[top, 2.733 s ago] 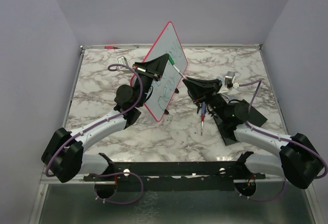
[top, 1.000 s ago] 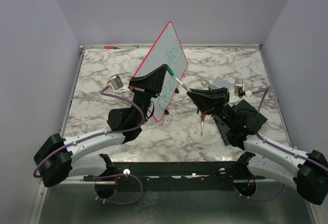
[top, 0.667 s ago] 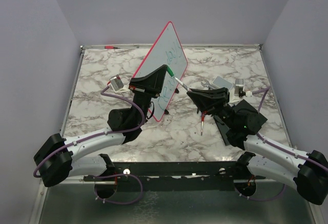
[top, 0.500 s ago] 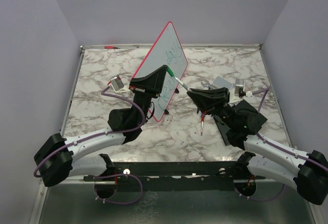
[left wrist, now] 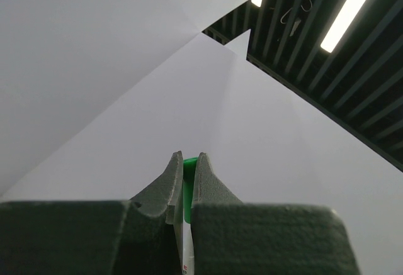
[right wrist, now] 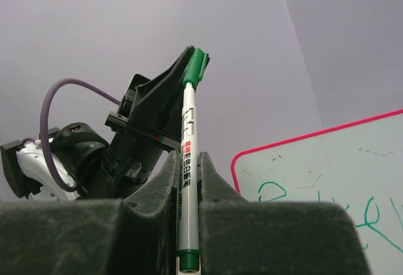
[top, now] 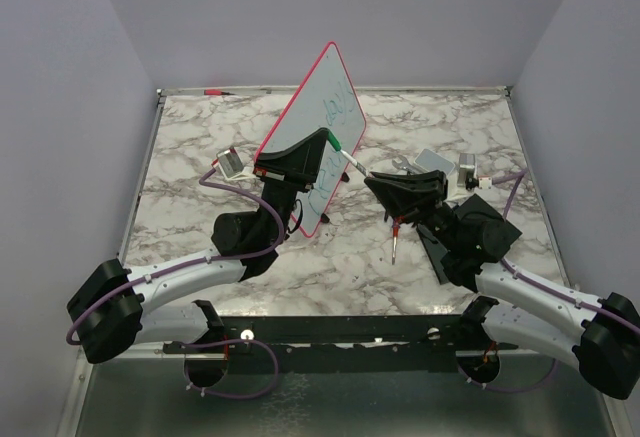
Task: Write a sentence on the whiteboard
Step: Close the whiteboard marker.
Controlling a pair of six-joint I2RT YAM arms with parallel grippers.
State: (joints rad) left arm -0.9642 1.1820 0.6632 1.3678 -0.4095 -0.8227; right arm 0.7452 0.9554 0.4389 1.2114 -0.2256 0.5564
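Whiteboard (top: 338, 92) is standing steeply tilted at mid-worktop (top: 440, 117), behind the left arm, and is carrying green writing across its face. Writing is judged largely done. What is remaining appears to be capping the green marker (right wrist: 187, 155), though uncapping cannot be excluded.

Left gripper (top: 333, 141) jaws are pinching shut on the green cap (left wrist: 189, 163). Right gripper (top: 368, 179) jaws are clamping shut on the marker's white barrel.

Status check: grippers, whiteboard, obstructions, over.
Left gripper shut on cap of green marker, right gripper shut on its barrel. Whiteboard standing tilted, green writing on it. Red pen on table, not blocking.
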